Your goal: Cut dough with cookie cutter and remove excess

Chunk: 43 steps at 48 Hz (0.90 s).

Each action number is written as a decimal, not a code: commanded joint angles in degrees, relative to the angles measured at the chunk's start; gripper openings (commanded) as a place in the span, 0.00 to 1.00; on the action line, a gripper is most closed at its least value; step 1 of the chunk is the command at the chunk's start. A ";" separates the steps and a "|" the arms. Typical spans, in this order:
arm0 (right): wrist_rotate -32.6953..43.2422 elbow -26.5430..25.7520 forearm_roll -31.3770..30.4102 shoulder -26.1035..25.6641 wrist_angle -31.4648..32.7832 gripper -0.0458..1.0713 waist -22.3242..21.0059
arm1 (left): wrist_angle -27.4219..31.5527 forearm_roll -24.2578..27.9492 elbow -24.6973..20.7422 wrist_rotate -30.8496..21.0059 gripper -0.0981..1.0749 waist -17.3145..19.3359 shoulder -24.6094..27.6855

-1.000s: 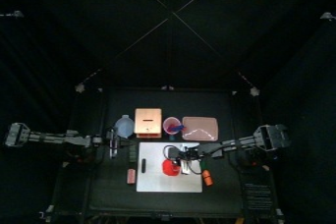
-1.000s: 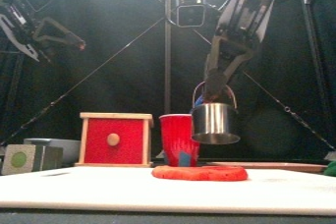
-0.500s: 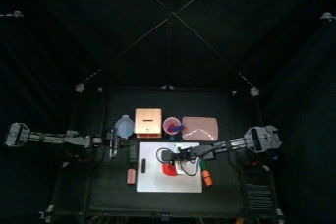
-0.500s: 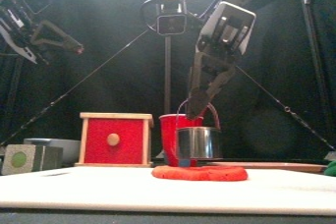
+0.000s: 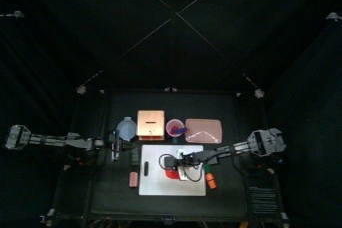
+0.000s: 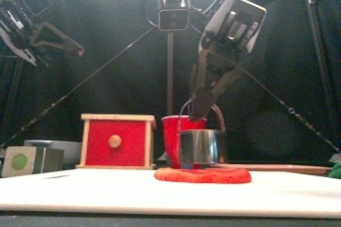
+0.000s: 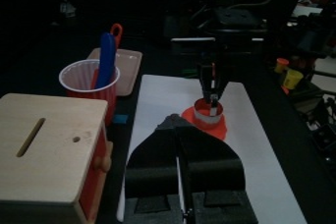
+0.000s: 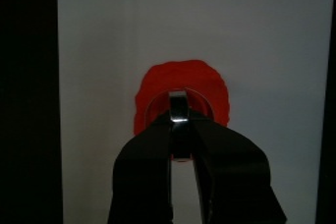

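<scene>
The dough (image 6: 202, 175) is a flat red disc on the white mat (image 6: 80, 193), also seen in the top view (image 5: 173, 173). A metal cookie cutter (image 6: 200, 147) stands upright on the dough. My right gripper (image 6: 202, 112) reaches down from above and is shut on the cutter's top. In the right wrist view the jaws (image 8: 182, 120) pinch the cutter (image 8: 180, 110) over the dough (image 8: 184, 83). My left gripper (image 7: 180, 159) is shut and empty, resting left of the mat (image 5: 118, 149). From there it sees the dough (image 7: 207, 119) and the cutter (image 7: 210, 101).
A wooden box (image 6: 118, 141) and a red cup (image 6: 174, 136) stand behind the mat; the cup (image 7: 89, 76) holds a blue tool. A light bowl (image 5: 175, 127) sits at the back. A small orange stick (image 5: 210, 181) lies just past the mat's right edge.
My right gripper has come down and a little to the left with the cutter, from hanging above the dough to standing on it. The left arm has not moved.
</scene>
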 commanded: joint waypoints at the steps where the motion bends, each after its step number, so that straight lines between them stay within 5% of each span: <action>1: 0.00 -1.67 -0.70 -1.14 -0.70 0.42 0.00 | -0.18 -0.09 -0.62 -0.09 0.10 -0.09 0.18; 27: -0.09 -0.70 -2.55 0.44 -0.88 0.45 0.00 | -0.18 -0.97 -0.26 0.00 0.10 -0.09 0.18; 43: 0.00 -0.79 -2.64 -0.26 -0.88 0.81 -0.09 | -0.18 -0.79 -0.35 0.09 0.10 -0.09 0.18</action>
